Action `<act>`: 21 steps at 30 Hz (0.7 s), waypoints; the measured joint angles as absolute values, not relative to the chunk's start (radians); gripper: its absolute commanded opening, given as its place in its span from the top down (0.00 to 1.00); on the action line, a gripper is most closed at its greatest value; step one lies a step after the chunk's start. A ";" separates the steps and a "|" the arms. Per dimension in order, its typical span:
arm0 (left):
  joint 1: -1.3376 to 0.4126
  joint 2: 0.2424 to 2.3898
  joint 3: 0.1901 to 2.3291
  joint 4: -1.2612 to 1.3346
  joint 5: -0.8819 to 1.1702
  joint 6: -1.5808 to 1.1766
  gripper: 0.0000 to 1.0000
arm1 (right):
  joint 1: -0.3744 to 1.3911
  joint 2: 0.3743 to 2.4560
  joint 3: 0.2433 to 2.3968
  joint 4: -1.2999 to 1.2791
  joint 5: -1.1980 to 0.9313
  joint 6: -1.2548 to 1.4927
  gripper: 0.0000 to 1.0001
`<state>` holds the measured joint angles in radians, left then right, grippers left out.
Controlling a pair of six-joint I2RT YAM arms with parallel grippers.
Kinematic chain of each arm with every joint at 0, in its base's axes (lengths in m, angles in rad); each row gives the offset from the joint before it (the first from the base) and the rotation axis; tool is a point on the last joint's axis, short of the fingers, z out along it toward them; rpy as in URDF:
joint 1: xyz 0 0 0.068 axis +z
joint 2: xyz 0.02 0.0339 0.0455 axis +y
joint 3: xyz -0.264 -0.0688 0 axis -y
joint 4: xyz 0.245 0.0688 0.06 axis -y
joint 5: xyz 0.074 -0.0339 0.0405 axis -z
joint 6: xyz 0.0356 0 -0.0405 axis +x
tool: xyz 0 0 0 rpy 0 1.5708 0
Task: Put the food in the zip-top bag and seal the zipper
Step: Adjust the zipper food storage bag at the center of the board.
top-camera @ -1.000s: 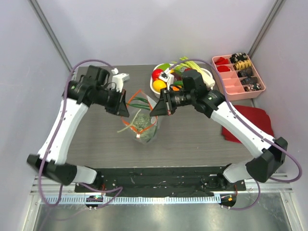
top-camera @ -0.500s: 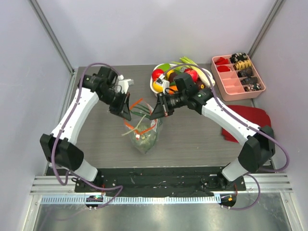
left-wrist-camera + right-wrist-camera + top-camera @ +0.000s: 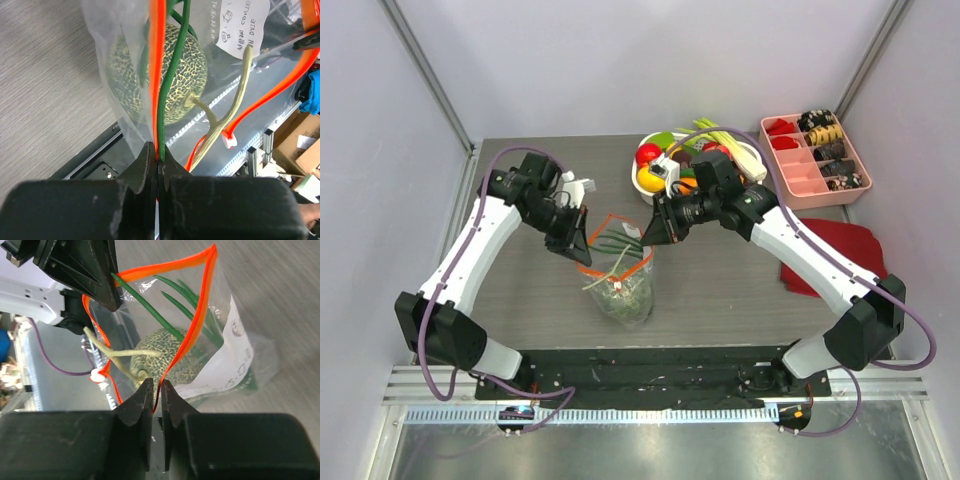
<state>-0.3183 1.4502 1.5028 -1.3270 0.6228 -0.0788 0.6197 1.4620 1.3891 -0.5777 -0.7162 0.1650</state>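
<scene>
The clear zip-top bag [image 3: 623, 288] hangs between my two grippers over the table's middle. Its orange-red zipper [image 3: 612, 252] is pulled into an open loop. Inside lie a round grey-green netted head [image 3: 167, 75] with a pale stem, and thin green stalks [image 3: 150, 310]. My left gripper [image 3: 158, 156] is shut on the zipper's left side, with a green stalk against it. My right gripper [image 3: 156, 390] is slightly open at the zipper's right side [image 3: 200, 315]. The white end piece [image 3: 96, 376] hangs at the loop's near end. More toy food, including a red fruit [image 3: 647, 154], sits in a white bowl [image 3: 752, 152].
A pink divided tray [image 3: 816, 160] with small pieces stands at the back right. A dark red cloth [image 3: 840, 255] lies at the right under my right arm. A small white camera mount sits on the left gripper. Grey walls close in both sides.
The left gripper has kept its hold, the right has begun to open, and both have moved lower. The bag's mouth is wider open and the bag hangs slightly nearer the front.
</scene>
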 measured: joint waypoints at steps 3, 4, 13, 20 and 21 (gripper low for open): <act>-0.319 1.471 1.498 -1.324 0.628 -0.078 1.00 | 0.620 1.465 1.394 -0.595 -0.692 0.108 0.51; -0.319 1.475 1.499 -1.324 0.631 -0.078 1.00 | 0.620 1.467 1.399 -0.603 -0.685 0.086 0.38; -0.319 1.493 1.507 -1.319 0.653 -0.068 1.00 | 0.637 1.432 1.447 -0.589 -0.658 -0.272 0.30; -0.319 1.493 1.507 -1.304 0.657 -0.072 1.00 | 0.891 1.413 1.429 -0.512 -0.611 -0.560 0.39; -0.319 1.493 1.507 -1.302 0.656 -0.074 1.00 | 0.937 1.406 1.407 -0.498 -0.594 -0.609 0.40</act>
